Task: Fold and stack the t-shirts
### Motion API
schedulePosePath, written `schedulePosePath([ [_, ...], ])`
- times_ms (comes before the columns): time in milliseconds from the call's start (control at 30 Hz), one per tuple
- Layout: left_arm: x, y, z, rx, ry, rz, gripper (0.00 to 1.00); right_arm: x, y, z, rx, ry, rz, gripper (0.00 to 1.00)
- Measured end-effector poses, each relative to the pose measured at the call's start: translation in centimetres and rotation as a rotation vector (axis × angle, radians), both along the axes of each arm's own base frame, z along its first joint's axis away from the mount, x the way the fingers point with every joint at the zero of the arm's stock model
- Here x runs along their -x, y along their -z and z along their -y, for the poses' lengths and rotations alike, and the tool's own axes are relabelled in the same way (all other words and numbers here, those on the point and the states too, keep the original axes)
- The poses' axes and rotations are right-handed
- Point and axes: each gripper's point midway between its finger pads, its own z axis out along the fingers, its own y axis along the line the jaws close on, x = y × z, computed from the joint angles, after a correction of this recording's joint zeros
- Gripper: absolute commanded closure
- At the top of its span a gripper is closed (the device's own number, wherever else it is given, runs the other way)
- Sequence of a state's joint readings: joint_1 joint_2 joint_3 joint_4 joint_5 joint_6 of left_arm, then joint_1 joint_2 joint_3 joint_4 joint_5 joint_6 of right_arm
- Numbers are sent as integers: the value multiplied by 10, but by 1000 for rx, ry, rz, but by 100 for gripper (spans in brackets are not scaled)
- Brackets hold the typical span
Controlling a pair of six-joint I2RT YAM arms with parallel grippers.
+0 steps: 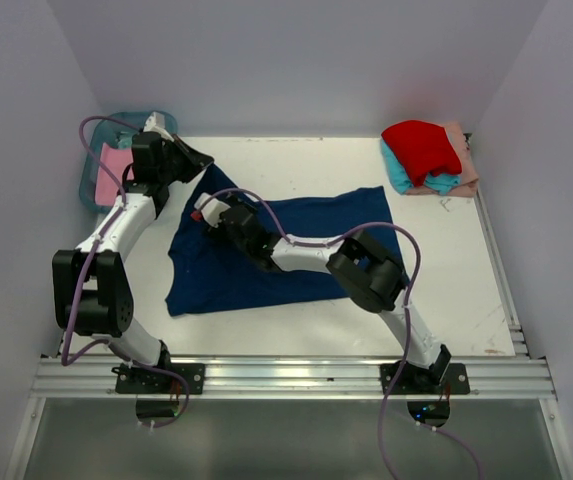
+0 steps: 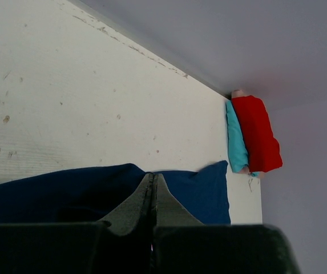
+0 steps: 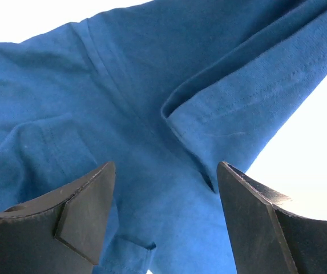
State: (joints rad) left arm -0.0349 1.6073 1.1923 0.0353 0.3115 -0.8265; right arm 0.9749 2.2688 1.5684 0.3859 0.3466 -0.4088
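Note:
A navy blue t-shirt [image 1: 306, 250] lies spread on the table, print not showing. My right gripper [image 1: 206, 212] hovers low over its left part, open, with nothing between the fingers. In the right wrist view the gripper [image 3: 166, 166] straddles the navy cloth [image 3: 123, 103] beside a folded sleeve [image 3: 249, 108]. My left gripper [image 1: 201, 158] is shut on the shirt's far left part, holding it up off the table; its fingers [image 2: 152, 185] are pressed together on the navy shirt [image 2: 209, 194]. Folded red [image 1: 421, 148], teal [image 1: 406, 178] and peach [image 1: 463, 165] t-shirts are stacked at the back right.
A teal translucent bin [image 1: 94, 190] stands at the back left with a pink shirt [image 1: 114, 163] inside, right behind my left arm. The stack of shirts [image 2: 257, 134] sits against the back wall. White enclosure walls surround the table on three sides.

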Motion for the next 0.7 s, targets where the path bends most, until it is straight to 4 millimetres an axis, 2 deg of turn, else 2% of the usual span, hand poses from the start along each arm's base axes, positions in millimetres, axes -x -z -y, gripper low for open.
schedulePosePath([
  [233, -1, 6, 1, 5, 9, -14, 100, -14, -6, -20, -67, -1, 49, 40],
  [433, 0, 6, 2, 7, 15, -14, 100, -28, 16, -33, -72, 11, 55, 53],
  [467, 0, 6, 2, 8, 15, -14, 100, -29, 20, -32, -67, 13, 51, 60],
  [533, 0, 6, 2, 8, 15, -15, 100, -30, 25, -29, -56, 20, 46, 67],
  [567, -1, 6, 2, 8, 14, -14, 100, -31, 25, -28, -57, 26, 46, 75],
  [700, -1, 6, 2, 8, 15, -14, 100, -36, 21, -24, -65, 53, 65, 95],
])
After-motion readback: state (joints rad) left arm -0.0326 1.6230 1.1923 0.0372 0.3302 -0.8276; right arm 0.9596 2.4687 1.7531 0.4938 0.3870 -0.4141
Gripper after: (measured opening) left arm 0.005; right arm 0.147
